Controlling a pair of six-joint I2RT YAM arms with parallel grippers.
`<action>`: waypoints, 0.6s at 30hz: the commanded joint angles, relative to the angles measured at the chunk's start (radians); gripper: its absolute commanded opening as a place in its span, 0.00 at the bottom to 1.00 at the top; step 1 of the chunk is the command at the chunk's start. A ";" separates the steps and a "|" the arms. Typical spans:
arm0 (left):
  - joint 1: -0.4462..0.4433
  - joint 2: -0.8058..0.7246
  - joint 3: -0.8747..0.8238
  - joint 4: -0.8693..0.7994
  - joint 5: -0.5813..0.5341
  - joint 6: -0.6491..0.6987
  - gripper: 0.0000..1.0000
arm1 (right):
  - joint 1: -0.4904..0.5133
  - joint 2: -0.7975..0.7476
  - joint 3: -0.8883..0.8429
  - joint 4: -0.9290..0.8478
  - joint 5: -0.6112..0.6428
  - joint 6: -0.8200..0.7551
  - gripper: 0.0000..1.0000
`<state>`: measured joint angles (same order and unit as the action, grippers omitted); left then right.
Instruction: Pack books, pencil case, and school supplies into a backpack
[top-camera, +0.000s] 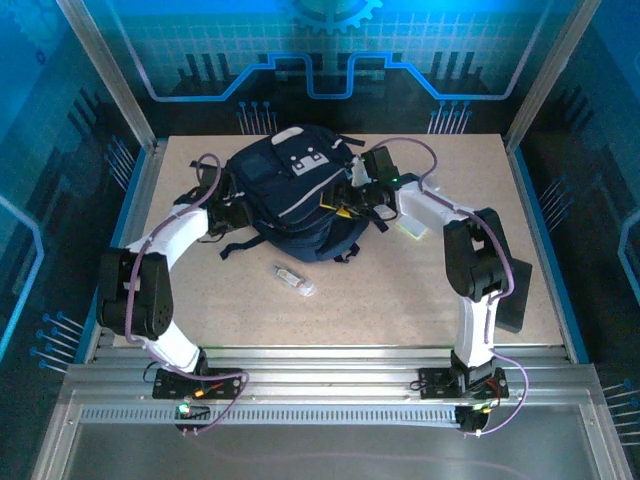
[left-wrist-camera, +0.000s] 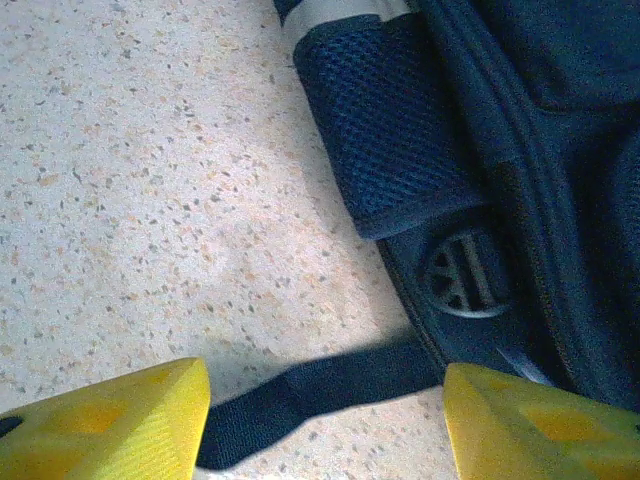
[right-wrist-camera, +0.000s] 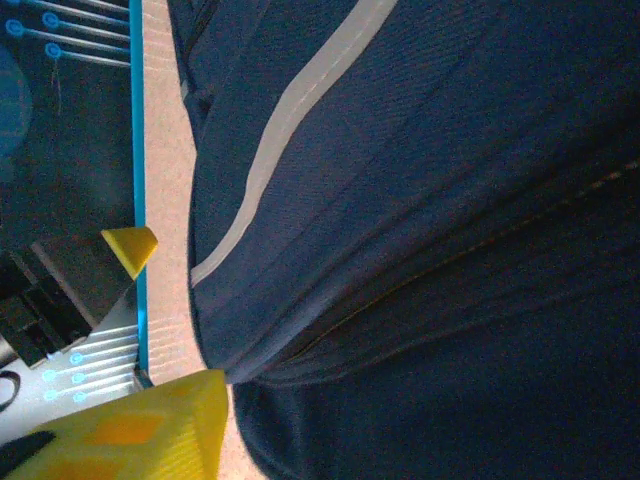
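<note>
Looking down from above, finding the clear tube (top-camera: 293, 281) lying alone on the speckled table (top-camera: 420, 300), nearest the arm bases and well apart from the rest. Farther back, seeing the backpack (top-camera: 295, 190) sitting mid-table, with the yellow-green pad (top-camera: 410, 228) lying just beside its right edge. Reaching in at the bag's left flank with the left gripper (top-camera: 228, 208) and at its right flank with the right gripper (top-camera: 352, 200); not resolving either jaw gap from up here. Getting that from the wrist cameras instead: left yellow fingertips (left-wrist-camera: 120, 425) standing wide apart, holding nothing, straddling a black strap (left-wrist-camera: 300, 395) lying flat on the table, with a mesh side pocket (left-wrist-camera: 385, 130) and a round buckle (left-wrist-camera: 462, 275) beyond. Right fingers (right-wrist-camera: 140, 430) also standing apart beside navy fabric crossed by a pale stripe (right-wrist-camera: 290, 120); possibly brushing the cloth, though not showing it clearly.
</note>
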<state>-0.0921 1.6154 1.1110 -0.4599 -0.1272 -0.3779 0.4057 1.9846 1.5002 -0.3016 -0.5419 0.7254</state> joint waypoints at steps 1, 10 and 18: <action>-0.052 -0.081 -0.013 -0.044 -0.049 -0.008 0.78 | 0.003 -0.110 -0.029 -0.072 -0.053 -0.050 0.66; -0.181 -0.217 -0.067 0.002 0.003 -0.083 0.99 | -0.164 -0.210 -0.113 -0.248 0.254 -0.128 0.78; -0.293 -0.209 0.020 0.013 -0.033 -0.022 0.99 | -0.341 -0.013 -0.002 -0.258 0.477 -0.096 0.82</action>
<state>-0.3717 1.4128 1.0725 -0.4503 -0.1349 -0.4385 0.0872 1.8824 1.4288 -0.5030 -0.1905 0.6289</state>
